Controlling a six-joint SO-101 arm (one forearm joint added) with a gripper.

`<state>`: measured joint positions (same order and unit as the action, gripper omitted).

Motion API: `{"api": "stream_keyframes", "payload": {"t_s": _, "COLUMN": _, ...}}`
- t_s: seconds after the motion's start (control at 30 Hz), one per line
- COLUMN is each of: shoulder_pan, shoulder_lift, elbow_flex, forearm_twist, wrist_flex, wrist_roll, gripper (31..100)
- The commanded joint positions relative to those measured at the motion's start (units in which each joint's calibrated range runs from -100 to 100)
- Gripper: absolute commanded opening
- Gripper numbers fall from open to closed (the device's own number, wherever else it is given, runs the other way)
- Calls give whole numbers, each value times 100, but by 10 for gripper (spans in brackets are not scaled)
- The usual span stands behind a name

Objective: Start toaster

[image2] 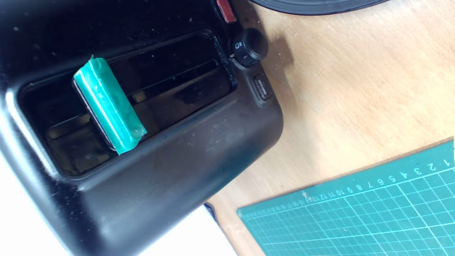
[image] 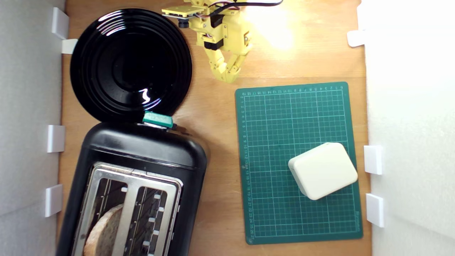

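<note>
Yellow plastic claw (image: 229, 76) hangs over bare wooden tabletop (image: 213, 117), fingertips together, gripping nothing. Glossy black two-slot toaster (image: 142, 149) sits at exterior view's lower left, teal lever (image: 158, 120) beside round black plate (image: 130, 64). Bread slice (image: 103, 231) in one slot.

Glossy black two-slot toaster with silver metal top (image: 135, 185): lower end cut off by the exterior view's bottom edge. Brown bread slice (image: 103, 231) in the slot nearer the exterior view's left: only the rounded top shows, rest hidden in the slot and cropped. Round glossy black plate (image: 130, 64): near rim hidden behind the toaster. Yellow plastic robot arm (image: 217, 28): upper part cut off at the top edge. Yellow gripper (image: 227, 73): fingertips close together, gap too small to tell. Wrist view: gripper fingers out of frame; print on the small black round dial (image2: 250, 46) and black rectangular button (image2: 263, 88) too blurred to read; green gridded cutting mat (image2: 355, 220) cropped at the corner.
</note>
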<state>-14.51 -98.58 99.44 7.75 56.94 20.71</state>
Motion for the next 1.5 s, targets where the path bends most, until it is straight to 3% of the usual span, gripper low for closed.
{"api": "stream_keyframes", "payload": {"t_s": 0.0, "shoulder_pan": -42, "shoulder_lift": -83, "elbow_flex": 37, "forearm_twist": 107, "wrist_flex": 75, "wrist_roll": -13, "gripper": 314}}
{"api": "stream_keyframes", "payload": {"t_s": 0.2, "shoulder_pan": 530, "shoulder_lift": -83, "elbow_flex": 37, "forearm_twist": -897, "wrist_flex": 75, "wrist_roll": 228, "gripper": 313}}
{"api": "stream_keyframes", "payload": {"t_s": 0.33, "shoulder_pan": 585, "shoulder_lift": -83, "elbow_flex": 1, "forearm_twist": -1075, "wrist_flex": 75, "wrist_roll": 343, "gripper": 313}}
{"api": "stream_keyframes", "payload": {"t_s": 0.83, "shoulder_pan": 173, "shoulder_lift": -83, "elbow_flex": 28, "forearm_twist": -982, "wrist_flex": 195, "wrist_roll": 123, "gripper": 313}}
{"api": "stream_keyframes", "payload": {"t_s": 1.3, "shoulder_pan": 93, "shoulder_lift": -83, "elbow_flex": 28, "forearm_twist": -972, "wrist_flex": 186, "wrist_roll": 170, "gripper": 313}}
{"api": "stream_keyframes", "payload": {"t_s": 1.47, "shoulder_pan": -57, "shoulder_lift": -50, "elbow_flex": 28, "forearm_twist": -681, "wrist_flex": 169, "wrist_roll": 128, "gripper": 314}}
